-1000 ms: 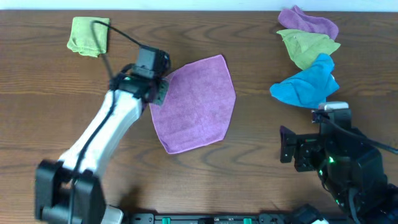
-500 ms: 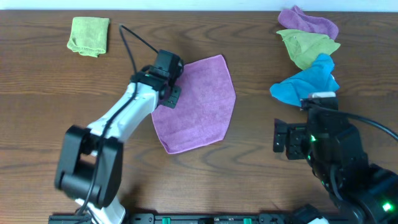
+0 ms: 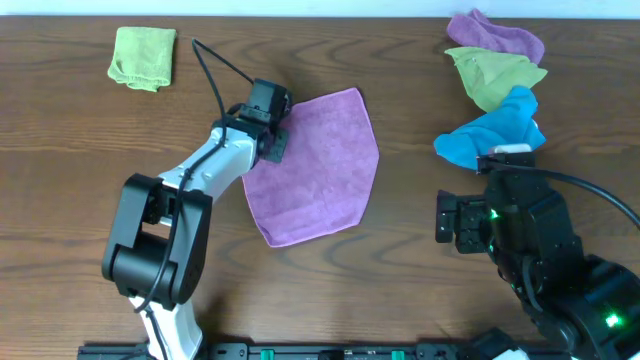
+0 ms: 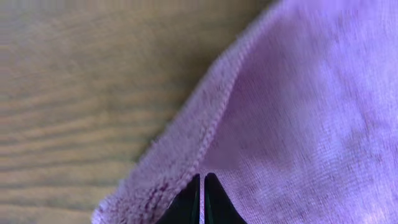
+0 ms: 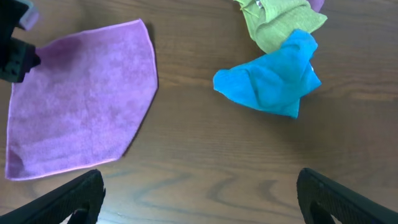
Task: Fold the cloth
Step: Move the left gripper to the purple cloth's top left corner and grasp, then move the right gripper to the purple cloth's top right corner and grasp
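Note:
The cloth (image 3: 318, 165) lies spread flat on the wooden table, mauve-purple, one corner pointing toward the front. My left gripper (image 3: 278, 134) sits at its upper-left edge. In the left wrist view the two black fingertips (image 4: 203, 182) are pressed together, with a sliver of the cloth (image 4: 298, 93) between them and the fuzzy hem bunched just to their left. My right gripper (image 3: 446, 222) hovers over bare wood to the right of the cloth, its fingers (image 5: 74, 198) wide apart and nothing between them. The right wrist view shows the cloth (image 5: 81, 102) at upper left.
A folded lime-green cloth (image 3: 143, 57) lies at the back left. At the back right a violet cloth (image 3: 497, 35), a green cloth (image 3: 495, 75) and a blue cloth (image 3: 495, 135) are heaped together, close behind the right arm.
The left gripper has moved right onto the cloth's upper-left edge and closed there. The right arm has drifted slightly left, still open.

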Available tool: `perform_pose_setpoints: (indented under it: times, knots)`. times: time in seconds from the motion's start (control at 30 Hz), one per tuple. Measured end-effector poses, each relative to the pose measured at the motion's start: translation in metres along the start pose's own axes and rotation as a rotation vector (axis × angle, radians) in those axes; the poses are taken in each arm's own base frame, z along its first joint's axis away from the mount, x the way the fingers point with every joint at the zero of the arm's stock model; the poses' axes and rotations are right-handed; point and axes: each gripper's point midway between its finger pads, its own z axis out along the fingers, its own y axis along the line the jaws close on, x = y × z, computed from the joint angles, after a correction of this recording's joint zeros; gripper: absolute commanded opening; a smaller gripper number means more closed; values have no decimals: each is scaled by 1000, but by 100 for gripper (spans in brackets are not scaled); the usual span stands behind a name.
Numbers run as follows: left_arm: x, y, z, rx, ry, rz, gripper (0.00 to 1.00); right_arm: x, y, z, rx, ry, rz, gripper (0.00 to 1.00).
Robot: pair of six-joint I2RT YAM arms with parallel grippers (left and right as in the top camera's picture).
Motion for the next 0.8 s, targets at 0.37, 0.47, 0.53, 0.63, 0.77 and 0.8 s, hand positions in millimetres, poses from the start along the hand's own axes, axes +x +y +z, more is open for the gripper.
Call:
perform_pose_setpoints:
  times: [0.37,0.47,0.53,0.63,0.77,0.8]
  knots:
    - [-10,30,11,-34,-44,-66,6,-1,16,33,8,82,-26,83]
    - [-4,33,18,-37,-25,-70,6,-4,26,45,-8,96,-27,83]
    - [-3,33,21,-38,-23,-71,5,-4,31,54,-13,114,-31,83]
    - [-10,34,22,-39,-48,-74,6,-1,40,75,-9,161,-49,80]
    - [-13,38,25,-43,-66,-81,6,9,57,116,-9,255,-76,81]
    - [-13,40,27,-46,-66,-85,6,12,62,125,-16,272,-81,82]
